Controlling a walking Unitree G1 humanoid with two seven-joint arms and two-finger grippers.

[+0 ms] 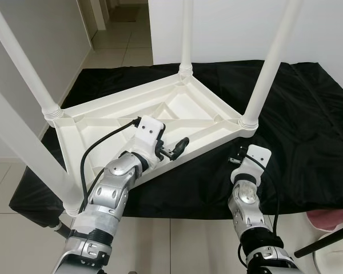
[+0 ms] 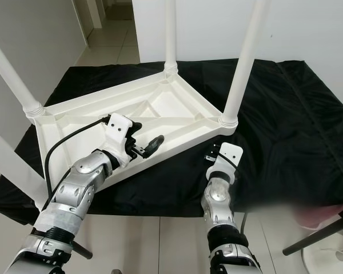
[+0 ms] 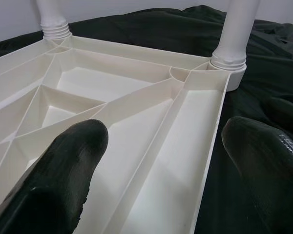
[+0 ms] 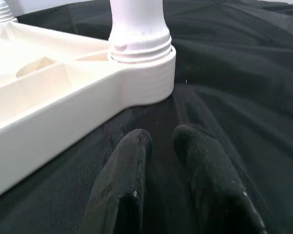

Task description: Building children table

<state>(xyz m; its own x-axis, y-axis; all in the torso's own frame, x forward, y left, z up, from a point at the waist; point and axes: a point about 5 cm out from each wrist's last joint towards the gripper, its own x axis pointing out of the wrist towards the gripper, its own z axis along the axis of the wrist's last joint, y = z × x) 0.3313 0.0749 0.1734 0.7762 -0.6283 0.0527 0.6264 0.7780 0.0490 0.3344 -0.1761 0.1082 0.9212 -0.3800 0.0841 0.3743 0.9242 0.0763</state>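
A white plastic children's table (image 1: 177, 108) lies upside down on a black cloth (image 1: 308, 131). Its white legs stand upward from the corners, one at the right front (image 1: 271, 63), one at the back (image 1: 187, 34) and two at the left (image 1: 23, 63). My left gripper (image 1: 174, 149) hovers open over the table's near rim; in the left wrist view its fingers (image 3: 68, 165) straddle the ribbed underside (image 3: 151, 122). My right gripper (image 1: 238, 155) rests low over the cloth just in front of the right front leg's base (image 4: 139, 53), its fingers (image 4: 127, 165) nearly together with nothing between them.
The cloth covers a low platform on a tiled floor (image 1: 120, 51). White walls stand behind and at the left, with a corridor opening at the back left. A pink object (image 1: 331, 220) and a black rod (image 1: 326, 240) lie at the lower right.
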